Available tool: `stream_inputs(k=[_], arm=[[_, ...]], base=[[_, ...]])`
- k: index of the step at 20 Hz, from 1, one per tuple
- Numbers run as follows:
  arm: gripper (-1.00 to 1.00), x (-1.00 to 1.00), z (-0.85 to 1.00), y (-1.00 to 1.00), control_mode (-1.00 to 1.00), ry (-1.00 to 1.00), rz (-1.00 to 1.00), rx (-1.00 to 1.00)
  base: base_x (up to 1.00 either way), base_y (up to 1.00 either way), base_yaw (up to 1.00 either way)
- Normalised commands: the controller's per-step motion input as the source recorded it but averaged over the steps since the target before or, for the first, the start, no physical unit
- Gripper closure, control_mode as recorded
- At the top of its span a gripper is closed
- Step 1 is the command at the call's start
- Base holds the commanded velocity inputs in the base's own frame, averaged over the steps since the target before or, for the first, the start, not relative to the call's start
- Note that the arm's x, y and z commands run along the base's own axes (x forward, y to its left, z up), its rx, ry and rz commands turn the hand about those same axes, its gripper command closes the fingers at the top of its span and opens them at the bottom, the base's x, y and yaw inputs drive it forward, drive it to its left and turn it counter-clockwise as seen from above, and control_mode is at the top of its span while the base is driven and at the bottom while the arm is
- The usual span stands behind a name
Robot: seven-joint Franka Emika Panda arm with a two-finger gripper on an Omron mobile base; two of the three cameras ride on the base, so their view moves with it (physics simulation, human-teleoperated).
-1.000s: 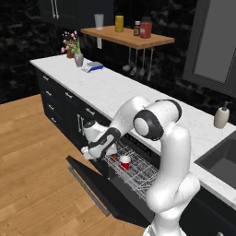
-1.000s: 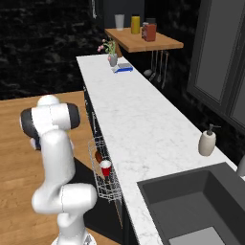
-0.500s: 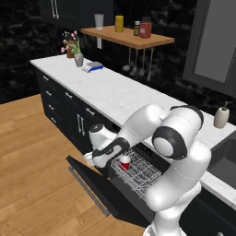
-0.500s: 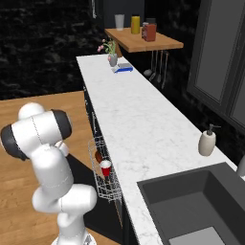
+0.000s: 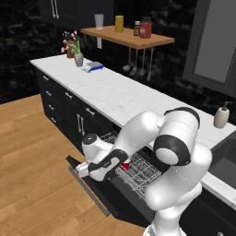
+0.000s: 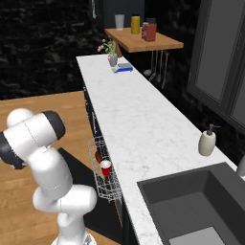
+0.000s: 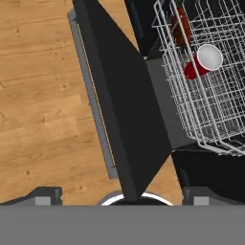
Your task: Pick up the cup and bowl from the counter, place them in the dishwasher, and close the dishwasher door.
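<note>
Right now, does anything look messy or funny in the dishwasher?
Not really. The red cup stands up straight in the wire rack, with the brown bowl next to it. The rack is pulled out and the dishwasher door hangs open. Nothing looks spilled or broken.

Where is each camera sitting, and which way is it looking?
Left base view: behind the arm on its left, looking forward and down at the counter and open dishwasher door; the white arm bends low.
Right base view: behind on the right, looking along the counter; the arm's shoulder shows.
Hand view: on the hand, looking down at the door; open pincer tips at the bottom.
All three share the cup in the rack.
</note>
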Motion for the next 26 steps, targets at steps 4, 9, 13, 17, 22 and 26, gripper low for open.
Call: stream_inputs(k=[4,9,13,17,22,26], arm=[[-1.0,0.0,-0.01,0.62,-1.0,0.0,0.09,-0.07],[-1.0,0.0,-0.32,0.36,-1.0,0.0,0.05,-0.11],[-1.0,0.1,-0.74,0.5,-1.0,0.0,0.0,-0.22],[-1.0,0.18,-0.48,0.64,-1.0,0.0,-0.02,-0.25],[-1.0,0.08,-0.28,0.33,-1.0,0.02,-0.05,-0.19],[-1.0,0.2,-0.62,0.0,-1.0,0.02,0.0,-0.23]], base=[[0.0,0.0,0.0],[0.0,0.0,0.0],[0.0,0.0,0.0],[0.0,0.0,0.0],[0.0,0.0,0.0],[0.0,0.0,0.0]])
